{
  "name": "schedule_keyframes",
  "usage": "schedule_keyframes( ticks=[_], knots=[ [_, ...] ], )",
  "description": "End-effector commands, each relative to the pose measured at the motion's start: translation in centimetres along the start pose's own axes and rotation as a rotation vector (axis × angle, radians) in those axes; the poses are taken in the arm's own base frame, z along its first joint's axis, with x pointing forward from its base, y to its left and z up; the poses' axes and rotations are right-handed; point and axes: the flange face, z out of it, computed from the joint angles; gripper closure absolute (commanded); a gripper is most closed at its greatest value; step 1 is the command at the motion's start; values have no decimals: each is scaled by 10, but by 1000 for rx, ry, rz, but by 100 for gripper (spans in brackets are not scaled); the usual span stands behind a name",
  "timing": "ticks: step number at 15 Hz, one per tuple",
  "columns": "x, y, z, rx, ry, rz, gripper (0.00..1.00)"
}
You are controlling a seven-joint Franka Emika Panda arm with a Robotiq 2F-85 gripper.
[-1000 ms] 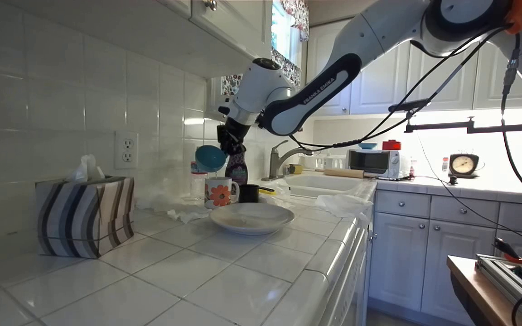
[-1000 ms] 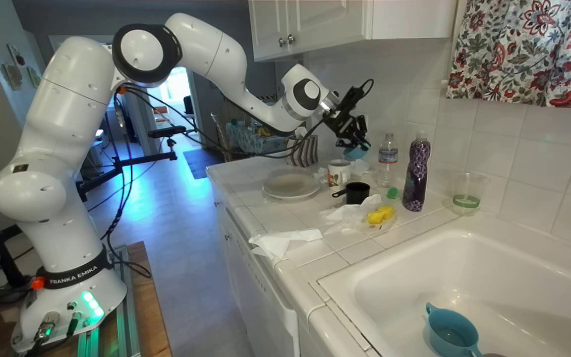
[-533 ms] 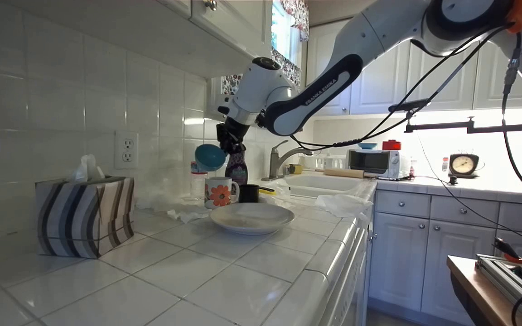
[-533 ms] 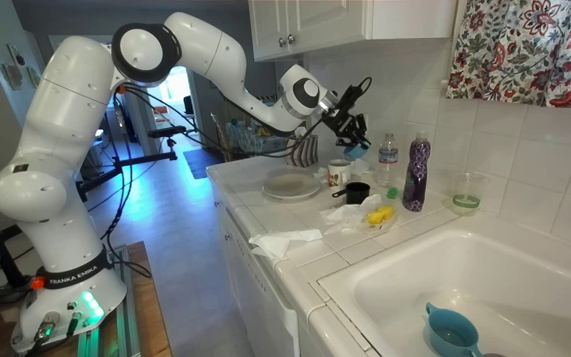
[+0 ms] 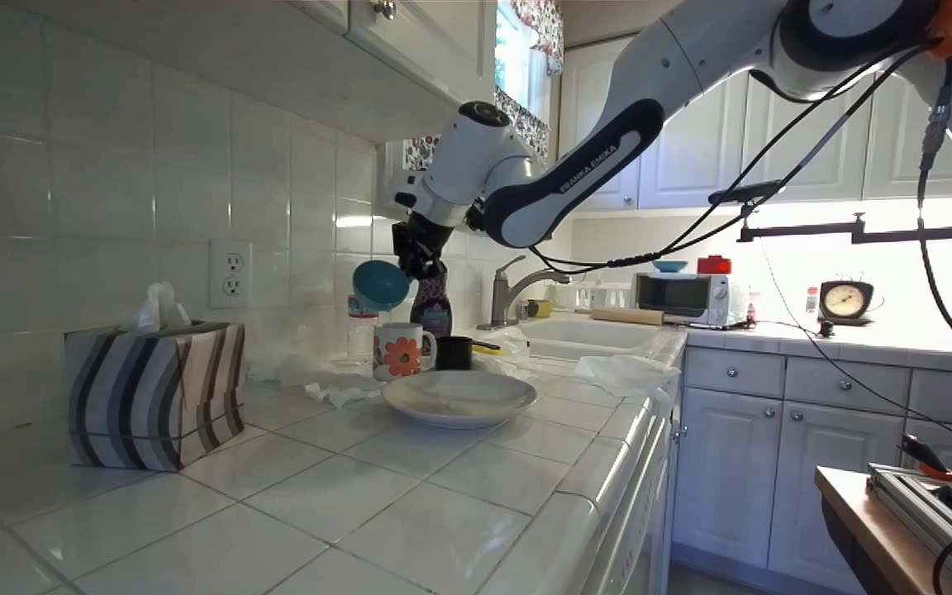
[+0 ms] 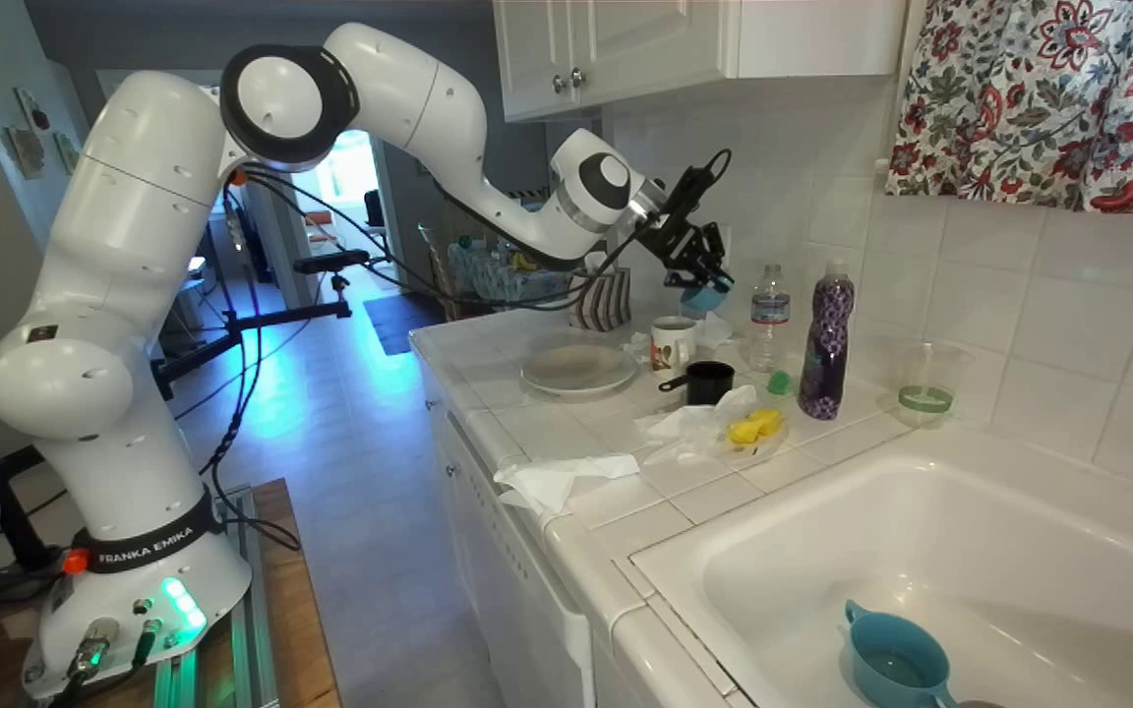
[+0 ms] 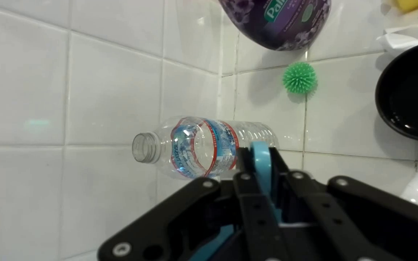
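Home kitchen: beneath the gripper (image 7: 261,156), a white-tiled counter (image 5: 410,529) bearing a plate (image 5: 476,402) and a flowered mug (image 5: 400,354); higher than it, white wall cabinets (image 5: 426,49). Beyond the gripper in an exterior view are a sink (image 5: 592,334), a faucet (image 5: 506,294), a toaster oven (image 5: 676,299) and flowered window curtains (image 5: 549,25).
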Motion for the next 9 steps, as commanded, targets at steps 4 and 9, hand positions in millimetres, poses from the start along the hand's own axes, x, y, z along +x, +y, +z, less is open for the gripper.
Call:
schedule_keyframes(
  ticks=[4, 9],
  knots=[
    [-1, 2, -15, -19, -39, -2, 97],
    [1, 1, -18, -28, -45, -6, 97]
  ],
)
